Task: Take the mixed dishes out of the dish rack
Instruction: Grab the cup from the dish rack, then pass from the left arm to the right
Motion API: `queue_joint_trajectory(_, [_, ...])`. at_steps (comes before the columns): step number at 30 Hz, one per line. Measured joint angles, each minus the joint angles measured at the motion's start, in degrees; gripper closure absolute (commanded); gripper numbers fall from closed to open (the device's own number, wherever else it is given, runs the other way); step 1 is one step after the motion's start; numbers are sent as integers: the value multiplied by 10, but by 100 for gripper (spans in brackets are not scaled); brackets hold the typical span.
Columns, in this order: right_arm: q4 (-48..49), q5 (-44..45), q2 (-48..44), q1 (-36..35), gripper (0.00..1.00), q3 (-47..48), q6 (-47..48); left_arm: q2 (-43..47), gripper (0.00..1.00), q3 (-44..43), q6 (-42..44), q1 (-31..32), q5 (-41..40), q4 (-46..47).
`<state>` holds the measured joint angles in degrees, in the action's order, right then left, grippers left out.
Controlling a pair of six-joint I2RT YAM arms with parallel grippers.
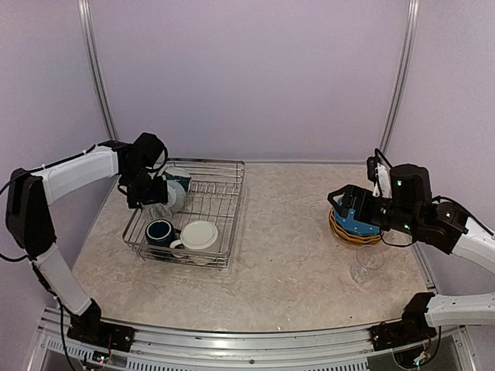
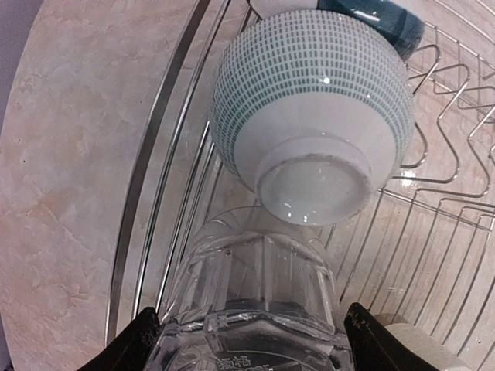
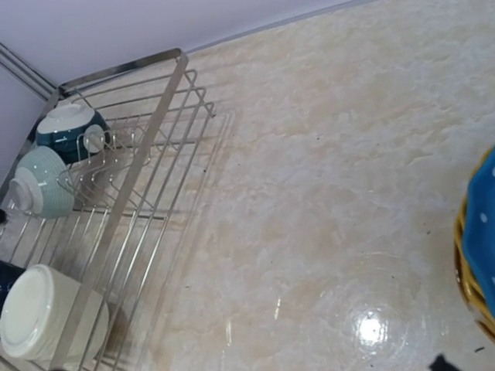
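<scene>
**A:** Where is the clear glass point(image 2: 247, 286) sitting?

**B:** It is standing upside down inside the dish rack point(image 1: 232, 165), along its left side, just beside an upturned dotted bowl point(image 2: 309, 100). The left tool point(image 2: 251, 348) is straddling it, with one finger showing on each flank. They are already pinching it.

**A:** How are you expecting it to handle?

**B:** I am guessing light, rigid, slick and breakable. Its walls are looking faceted and see-through, with a thick base facing up. I am judging a square hold across the wall near that base to be safest. A skewed squeeze is risking a slip against the wires or the bowl.

**A:** And the right tool point(image 1: 340, 202)?

**B:** It is hanging spread wide, gripping nothing, over the stacked plates point(image 1: 340, 232) on the worktop point(image 1: 286, 263), well apart from the rack.
</scene>
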<state>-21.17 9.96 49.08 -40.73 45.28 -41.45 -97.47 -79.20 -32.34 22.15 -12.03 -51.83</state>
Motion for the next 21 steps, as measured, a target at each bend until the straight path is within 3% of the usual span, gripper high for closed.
queue_joint_trajectory(10, [31, -32, 47, 0, 0, -1, -2, 116, 56, -34, -11, 7, 85, -17])
queue_joint_trajectory(15, [85, -71, 73, 0, 0, -10, -16, 179, 56, -23, -40, 2, 222, 33])
queue_joint_trajectory(21, [214, -173, 158, -1, 0, -27, -41, 228, 59, 57, -127, 2, 420, 214])
